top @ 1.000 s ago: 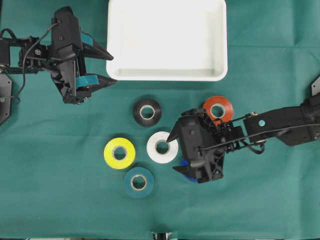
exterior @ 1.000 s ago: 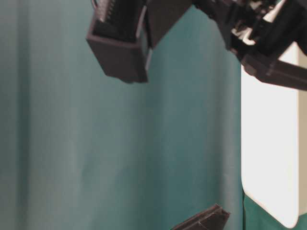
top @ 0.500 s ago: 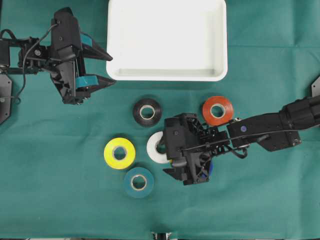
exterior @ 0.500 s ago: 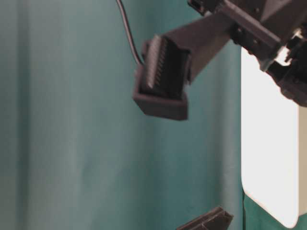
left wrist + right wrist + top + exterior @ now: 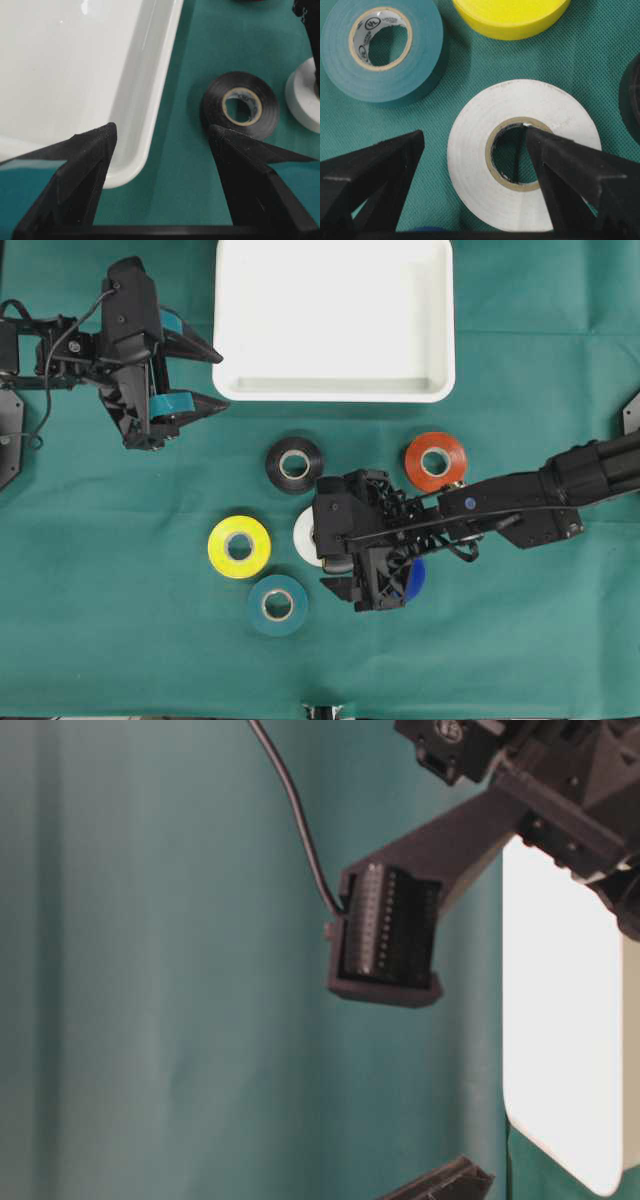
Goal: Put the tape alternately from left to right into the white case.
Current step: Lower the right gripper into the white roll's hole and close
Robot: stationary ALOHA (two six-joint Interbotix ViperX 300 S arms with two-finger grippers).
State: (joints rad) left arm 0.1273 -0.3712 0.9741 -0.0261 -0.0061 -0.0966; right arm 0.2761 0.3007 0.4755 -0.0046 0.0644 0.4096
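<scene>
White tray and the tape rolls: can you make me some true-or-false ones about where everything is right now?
1. The white case has no tape in it. True.
2. The right gripper is squeezing the yellow roll. False: its jaws are open around the white roll.
3. The black roll lies on the cloth outside the case. True.
4. The left gripper holds the black roll. False: it is open and holds nothing.
5. The teal roll is stacked on the orange-red roll. False: they lie apart.

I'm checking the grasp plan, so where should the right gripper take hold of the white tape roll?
Grip the white tape roll across one wall from above, one finger in the core hole, one outside. It lies flat, and the open right gripper already straddles that wall.
</scene>
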